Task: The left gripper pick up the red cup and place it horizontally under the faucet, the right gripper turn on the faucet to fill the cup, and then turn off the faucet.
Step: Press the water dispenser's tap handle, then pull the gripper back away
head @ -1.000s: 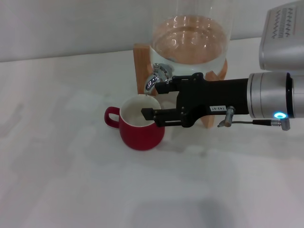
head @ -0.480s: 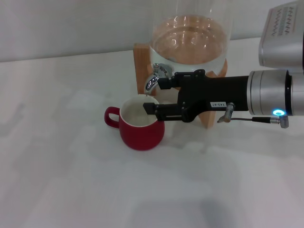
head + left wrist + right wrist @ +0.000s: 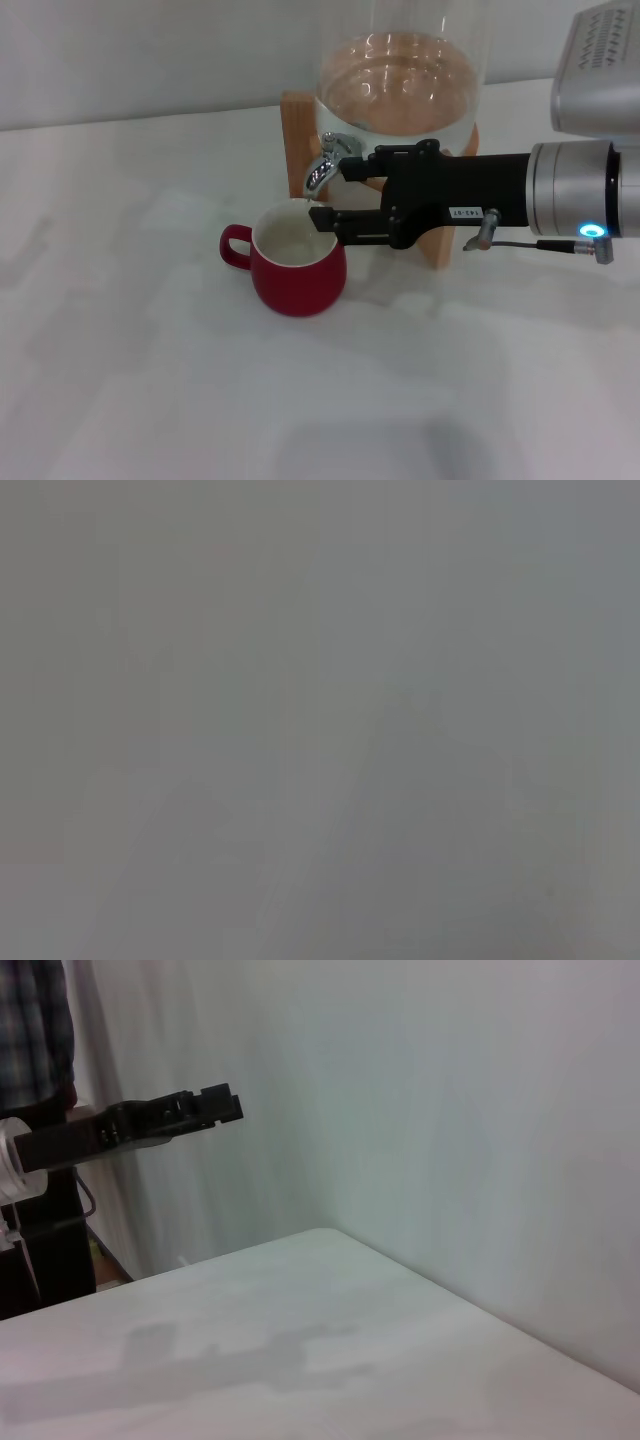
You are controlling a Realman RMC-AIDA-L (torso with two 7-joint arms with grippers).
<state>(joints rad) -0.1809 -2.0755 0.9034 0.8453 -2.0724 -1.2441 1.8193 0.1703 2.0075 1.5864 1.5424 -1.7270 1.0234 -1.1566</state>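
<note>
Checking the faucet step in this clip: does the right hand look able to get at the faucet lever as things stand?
Probably yes. The right hand is already beside the faucet, its upper finger by the lever, its lower finger over the red cup's rim; nothing lies between.

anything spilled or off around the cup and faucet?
Nothing stands out. The red cup sits upright on the table under the faucet, with no puddle showing around it. The right claw is at the faucet. The left claw hangs off to the side, away from the work.
</note>
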